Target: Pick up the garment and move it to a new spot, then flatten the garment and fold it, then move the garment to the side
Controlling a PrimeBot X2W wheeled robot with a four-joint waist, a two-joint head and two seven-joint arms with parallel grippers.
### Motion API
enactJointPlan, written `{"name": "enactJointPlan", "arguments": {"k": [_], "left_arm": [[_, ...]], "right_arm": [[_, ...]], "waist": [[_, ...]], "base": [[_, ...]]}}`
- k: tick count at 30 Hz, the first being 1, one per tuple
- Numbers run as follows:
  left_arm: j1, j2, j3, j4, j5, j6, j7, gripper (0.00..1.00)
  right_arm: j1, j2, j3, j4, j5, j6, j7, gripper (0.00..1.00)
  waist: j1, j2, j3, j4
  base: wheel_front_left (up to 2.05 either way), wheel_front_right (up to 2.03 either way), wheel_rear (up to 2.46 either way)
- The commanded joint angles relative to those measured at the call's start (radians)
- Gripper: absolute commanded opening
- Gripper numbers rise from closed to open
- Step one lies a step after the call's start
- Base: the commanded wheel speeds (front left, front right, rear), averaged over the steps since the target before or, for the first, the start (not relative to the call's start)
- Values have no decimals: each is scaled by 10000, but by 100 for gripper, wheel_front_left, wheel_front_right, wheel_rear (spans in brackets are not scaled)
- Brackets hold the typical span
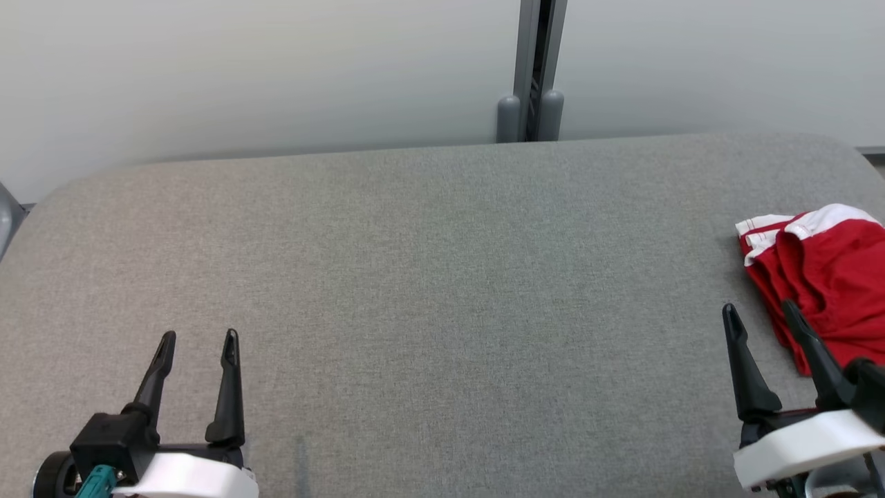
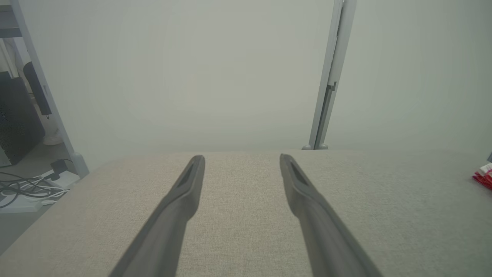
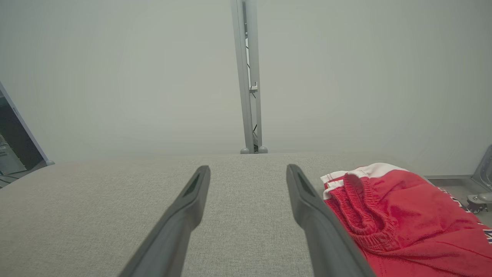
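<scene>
Left end effector (image 1: 199,335): lower left of the head view. Two long, dark, tapered fingers stand apart and hold nothing, over bare cloth.

Right end effector (image 1: 758,306): lower right. Its fingers are likewise spread and empty, the outer one just beside the garment (image 1: 833,277); neither touches it.

Surface (image 1: 442,277): grey fabric of fine weave, with rounded corners.

The garment: right edge of the frame, folded in layers on the surface. Soft red knit with a gathered elastic waistband and white banding. Dark lettering at its lower right edge in the right wrist view is too cut off to read.

Beyond: pale, smooth wall panels (image 1: 276,69), joined by a grey metal post (image 1: 531,69) with two rounded feet.

Cables (image 2: 23,186): on the floor, left edge of the left wrist view.
</scene>
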Motion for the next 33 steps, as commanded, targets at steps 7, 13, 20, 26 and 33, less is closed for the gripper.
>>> {"name": "enactJointPlan", "arguments": {"k": [7,13,20,26,33], "left_arm": [[402,45,-94,-179,-146,122,184,100],[526,82,-121,-295,-171,191,308,100],[522,125,-88,-336,-239,232,341,100],[461,146,-90,-334,-250,256,359,100],[329,164,-93,-346,-273,261,359,100]], "right_arm": [[745,44,-159,-597,35,-8,302,100],[912,69,-221,-774,90,-8,437,100],[927,78,-180,-819,187,-8,485,100],[927,80,-146,-855,204,-6,503,100],[825,82,-114,-826,294,-6,441,100]], "waist": [[0,-1,-436,79],[0,-1,-468,66],[0,-1,-473,7],[0,-1,-444,18],[0,-1,-310,52]], "base": [[0,0,0],[0,0,0],[0,0,0],[0,0,0],[0,0,0]]}}
